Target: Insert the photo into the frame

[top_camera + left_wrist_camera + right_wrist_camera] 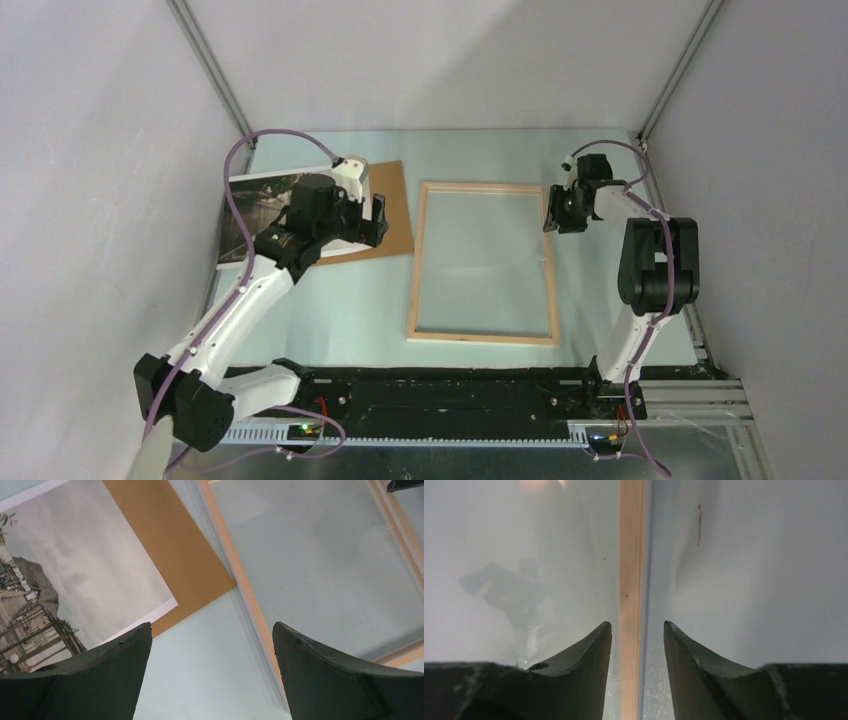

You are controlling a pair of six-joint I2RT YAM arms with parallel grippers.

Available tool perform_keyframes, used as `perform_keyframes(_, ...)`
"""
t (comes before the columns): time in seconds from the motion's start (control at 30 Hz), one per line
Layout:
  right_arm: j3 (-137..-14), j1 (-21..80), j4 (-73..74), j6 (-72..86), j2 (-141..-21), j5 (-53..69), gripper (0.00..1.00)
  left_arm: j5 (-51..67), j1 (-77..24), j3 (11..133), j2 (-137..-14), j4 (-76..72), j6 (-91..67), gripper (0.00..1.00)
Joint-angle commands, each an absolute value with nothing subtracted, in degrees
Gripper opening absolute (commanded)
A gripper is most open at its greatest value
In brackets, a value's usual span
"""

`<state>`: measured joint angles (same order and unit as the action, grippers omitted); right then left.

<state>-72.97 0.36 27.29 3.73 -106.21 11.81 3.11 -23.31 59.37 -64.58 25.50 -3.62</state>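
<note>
The photo (250, 205) lies flat at the far left, its right part resting on a brown backing board (393, 205). In the left wrist view the photo (85, 570) shows a cloudy sky and wooden walkway. The pale wood frame (417, 265) lies flat mid-table. My left gripper (372, 225) hovers over the board's near right corner, open (212, 626) with nothing between its fingers. My right gripper (563, 212) hangs over the frame's right rail near its far corner. Its jaws (637, 624) straddle the rail (630, 555), open, with a gap on each side.
The brown backing board (170, 545) sits close to the frame's left rail (240, 575), with a strip of bare table between them. Grey enclosure walls stand close on the left, right and back. The arm bases line the near edge.
</note>
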Motion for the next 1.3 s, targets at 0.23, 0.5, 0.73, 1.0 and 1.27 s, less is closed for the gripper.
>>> perform_keyframes(0.23,-73.06,-1.50,24.26,3.38,-110.57,12.70,0.41,3.69,-18.03,58.03,-64.01,26.66,-2.01,0.95)
perform_keyframes(0.5,-73.04,-1.22,24.20,4.52,-110.11,16.44,0.41,4.50,-14.49,57.83,-66.01,26.71,-1.82,0.95)
perform_keyframes(0.73,-73.07,-0.17,24.26,4.46,-110.16,16.82,0.42,4.59,-10.46,57.37,-68.36,26.70,-1.05,0.95)
perform_keyframes(1.0,-73.11,1.58,23.79,4.32,-111.57,13.53,0.37,4.10,-5.92,57.70,-71.33,26.76,2.55,0.95)
perform_keyframes(1.27,-75.76,-0.76,25.03,6.73,-113.48,14.08,0.18,0.69,-4.93,57.74,-75.03,28.50,8.49,0.95)
